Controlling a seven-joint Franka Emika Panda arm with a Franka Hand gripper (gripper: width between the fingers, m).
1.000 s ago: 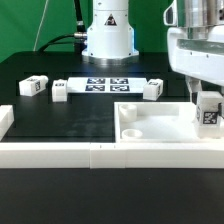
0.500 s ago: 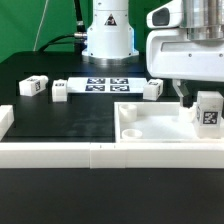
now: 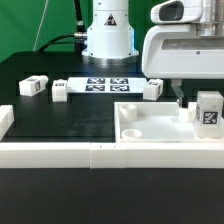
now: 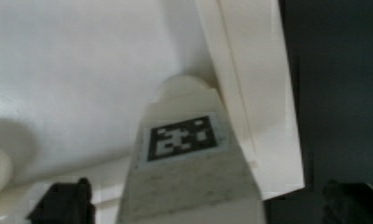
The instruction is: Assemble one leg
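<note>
White and tagged, the leg (image 3: 208, 112) (image 4: 188, 165) stands upright on the square top (image 3: 150, 128) at the exterior view's right corner. Spread wide, the gripper (image 3: 186, 104) (image 4: 209, 206) holds nothing, its fingers (image 4: 62, 203) flanking the leg without touching.

Leg (image 3: 209, 112) upright on square piece (image 3: 150, 130); pincer (image 3: 186, 103) just beside, above.

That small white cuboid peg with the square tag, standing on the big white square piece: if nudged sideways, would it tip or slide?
The small white cuboid peg with the tag stands taller than wide, so a high push would probably tip it. Its faces look flat and hard, likely rigid plastic; it shouldn't roll. The large flat white square piece looks smooth, so a low push may slide it instead. The gripper looks open around it.
</note>
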